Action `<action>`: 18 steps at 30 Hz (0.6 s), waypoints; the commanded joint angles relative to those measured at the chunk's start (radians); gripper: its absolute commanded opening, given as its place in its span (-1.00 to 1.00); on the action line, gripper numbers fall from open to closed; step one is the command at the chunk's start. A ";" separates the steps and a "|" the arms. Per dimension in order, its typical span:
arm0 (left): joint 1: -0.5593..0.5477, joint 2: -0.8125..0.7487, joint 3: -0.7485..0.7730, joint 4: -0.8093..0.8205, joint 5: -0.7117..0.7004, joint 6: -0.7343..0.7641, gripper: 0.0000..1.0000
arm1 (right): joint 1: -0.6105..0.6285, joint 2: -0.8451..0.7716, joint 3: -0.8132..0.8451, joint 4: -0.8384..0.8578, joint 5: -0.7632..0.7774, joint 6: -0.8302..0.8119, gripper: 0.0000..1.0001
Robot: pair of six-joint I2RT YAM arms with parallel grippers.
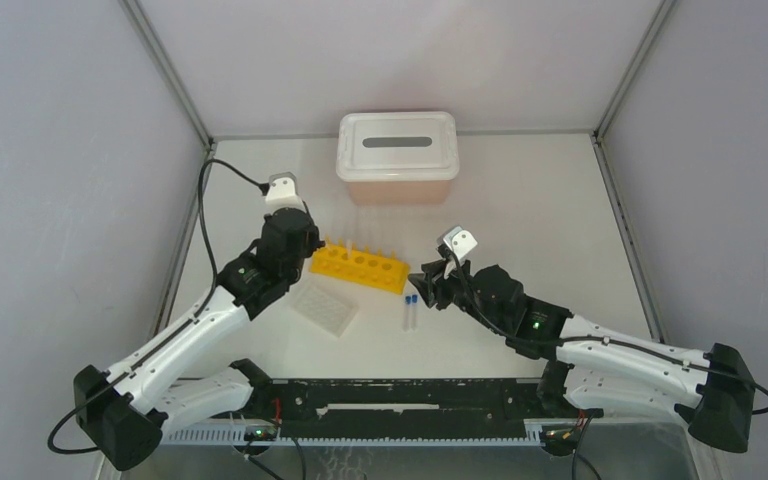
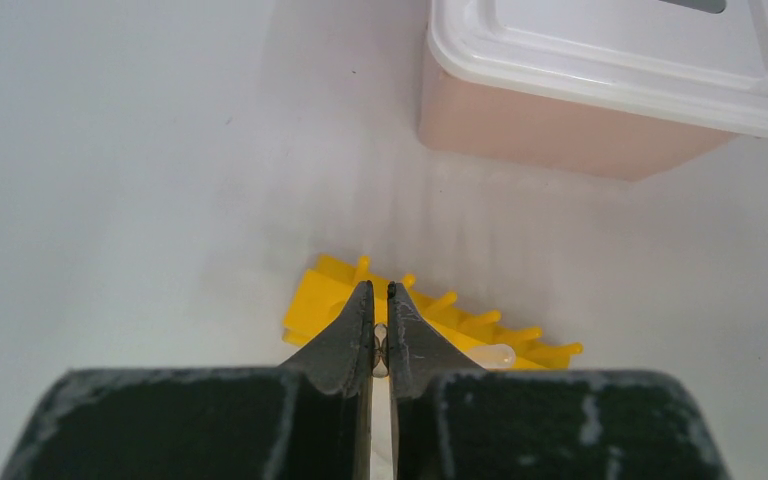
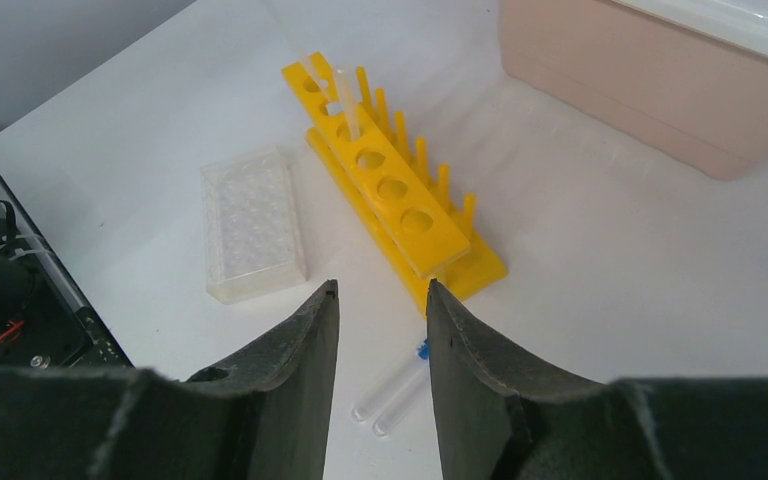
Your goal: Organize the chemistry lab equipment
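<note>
The yellow tube rack [image 1: 360,268] stands mid-table, with a clear tube [image 3: 345,105] upright in a hole near its left end. My left gripper [image 2: 381,288] hovers over that end of the rack [image 2: 320,300], shut on a thin clear tube [image 2: 381,350] pinched between its fingers. A clear gridded well plate [image 1: 324,307] lies flat in front of the rack. Two blue-capped vials [image 1: 410,312] lie side by side on the table. My right gripper [image 3: 380,288] hangs open well above the vials [image 3: 395,395], holding nothing.
A pink box [image 1: 397,185] with a white slotted lid stands behind the rack at the table's back. Grey enclosure walls close in both sides. A black rail with cabling runs along the near edge between the arm bases.
</note>
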 commanded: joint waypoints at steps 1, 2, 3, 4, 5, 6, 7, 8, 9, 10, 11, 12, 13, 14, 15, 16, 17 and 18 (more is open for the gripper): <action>0.003 0.009 -0.028 0.061 -0.030 0.010 -0.89 | -0.012 -0.012 -0.008 0.058 -0.018 -0.002 -0.11; 0.003 0.011 -0.030 0.064 -0.032 0.011 -0.89 | -0.014 -0.013 -0.011 0.061 -0.021 -0.001 -0.10; 0.003 0.013 -0.033 0.067 -0.033 0.011 -0.89 | -0.016 -0.014 -0.014 0.063 -0.023 0.001 -0.10; 0.002 0.015 -0.034 0.071 -0.034 0.012 -0.89 | -0.019 -0.016 -0.016 0.065 -0.025 0.001 -0.10; 0.001 0.017 -0.037 0.074 -0.037 0.014 -0.89 | -0.020 -0.016 -0.018 0.067 -0.026 0.003 -0.10; 0.000 0.020 -0.039 0.077 -0.040 0.014 -0.89 | -0.022 -0.015 -0.020 0.068 -0.029 0.003 -0.10; -0.003 0.023 -0.040 0.079 -0.044 0.014 -0.90 | -0.024 -0.014 -0.022 0.071 -0.032 0.002 -0.10; -0.008 0.028 -0.042 0.081 -0.051 0.017 -0.89 | -0.026 -0.014 -0.024 0.073 -0.034 0.003 -0.10; -0.011 0.033 -0.042 0.083 -0.056 0.019 -0.89 | -0.027 -0.015 -0.025 0.075 -0.035 0.004 -0.10; -0.015 0.039 -0.042 0.086 -0.060 0.021 -0.89 | -0.030 -0.014 -0.029 0.076 -0.037 0.004 -0.10; -0.018 0.043 -0.043 0.089 -0.064 0.024 -0.89 | -0.032 -0.015 -0.032 0.079 -0.039 0.005 -0.10; -0.020 0.048 -0.044 0.092 -0.067 0.025 -0.90 | -0.034 -0.015 -0.036 0.082 -0.041 0.006 -0.10; -0.023 0.053 -0.044 0.094 -0.071 0.026 -0.90 | -0.036 -0.015 -0.040 0.085 -0.044 0.006 -0.10; -0.028 0.060 -0.044 0.097 -0.074 0.028 -0.90 | -0.039 -0.018 -0.043 0.087 -0.045 0.009 -0.11; -0.032 0.066 -0.045 0.100 -0.079 0.030 -0.90 | -0.042 -0.017 -0.048 0.091 -0.048 0.010 -0.10; -0.038 0.071 -0.045 0.103 -0.087 0.033 -0.90 | -0.045 -0.018 -0.051 0.094 -0.051 0.011 -0.10; -0.047 0.077 -0.045 0.107 -0.095 0.035 -0.90 | -0.048 -0.018 -0.055 0.096 -0.054 0.012 -0.10; -0.056 0.083 -0.045 0.111 -0.108 0.039 -0.90 | -0.051 -0.020 -0.058 0.099 -0.057 0.013 -0.10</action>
